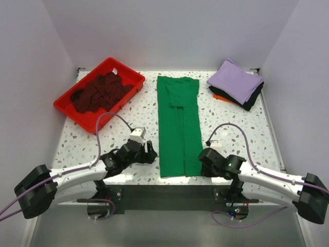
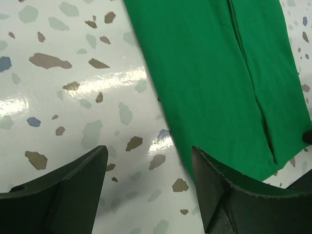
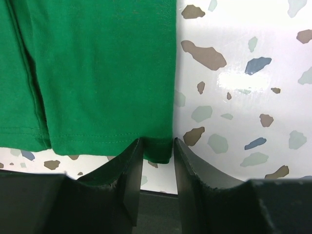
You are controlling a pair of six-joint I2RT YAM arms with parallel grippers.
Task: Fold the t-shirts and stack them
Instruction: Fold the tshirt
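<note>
Gripper R [image 3: 158,148] is sitting low at the near right corner of the green t-shirt [image 1: 178,123], jaws narrowed w/ the hem corner lying btwn them. Whether the cloth is actually clamped cannot be told. Gripper L [image 2: 147,163] is standing released, jaws wide. One finger [image 2: 63,195] is standing over bare table [image 2: 73,97] and the other is overlapping the shirt's near left edge. The green t-shirt is lying flat at table ctr, folded lengthwise into a long strip running from the near edge toward the far edge. Maroon t-shirt [image 1: 100,92] is lying crumpled in the red tray [image 1: 66,107] at far left. Lavender t-shirt [image 1: 236,80] is topping a folded stack at far right, w/ the black t-shirt [image 1: 255,96] and orange t-shirt [image 1: 220,96] showing under it.
</note>
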